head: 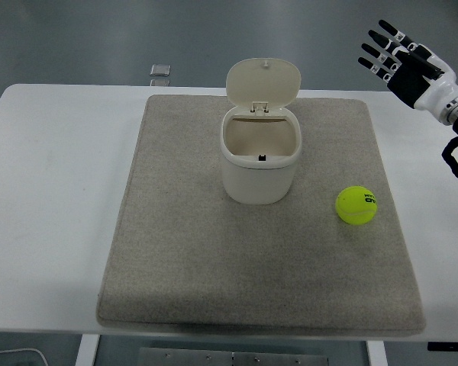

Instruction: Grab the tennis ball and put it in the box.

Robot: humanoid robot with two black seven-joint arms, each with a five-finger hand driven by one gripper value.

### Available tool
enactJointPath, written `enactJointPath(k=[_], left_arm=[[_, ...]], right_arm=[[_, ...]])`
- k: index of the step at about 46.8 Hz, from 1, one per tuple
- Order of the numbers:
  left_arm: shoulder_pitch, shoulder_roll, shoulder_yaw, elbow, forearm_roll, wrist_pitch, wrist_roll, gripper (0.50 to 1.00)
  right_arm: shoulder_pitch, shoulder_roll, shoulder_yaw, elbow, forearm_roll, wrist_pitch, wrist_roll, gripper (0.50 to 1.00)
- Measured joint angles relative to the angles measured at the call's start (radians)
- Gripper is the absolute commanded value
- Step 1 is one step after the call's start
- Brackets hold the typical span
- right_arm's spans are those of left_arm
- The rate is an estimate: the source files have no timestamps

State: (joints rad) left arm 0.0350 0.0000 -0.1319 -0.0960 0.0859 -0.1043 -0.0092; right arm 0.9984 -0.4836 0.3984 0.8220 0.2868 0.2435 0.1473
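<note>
A yellow-green tennis ball [356, 205] lies on the grey mat [183, 259], to the right of the box. The box [260, 160] is a cream bin standing mid-mat with its hinged lid [263, 81] tipped up and back, so the inside shows empty. My right hand [389, 57] hovers high at the upper right, well beyond and above the ball, fingers spread and holding nothing. The left arm does not show.
The mat covers the middle of the white table [53, 191]. A small grey square object [160, 71] lies at the table's far edge, left of the box.
</note>
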Motion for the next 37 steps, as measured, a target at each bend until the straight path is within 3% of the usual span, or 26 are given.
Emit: enactJointPath(k=[18, 37], left_arm=[[-0.001, 0.000, 0.000, 0.000, 0.000, 0.000, 0.000, 0.992], [0.000, 0.000, 0.000, 0.001, 0.000, 0.000, 0.000, 0.992]], right_arm=[[-0.002, 0.016, 0.006, -0.001, -0.032, 0.001, -0.001, 0.917], [0.015, 0.007, 0.013, 0.002, -0.305, 0.001, 0.003, 0.917]])
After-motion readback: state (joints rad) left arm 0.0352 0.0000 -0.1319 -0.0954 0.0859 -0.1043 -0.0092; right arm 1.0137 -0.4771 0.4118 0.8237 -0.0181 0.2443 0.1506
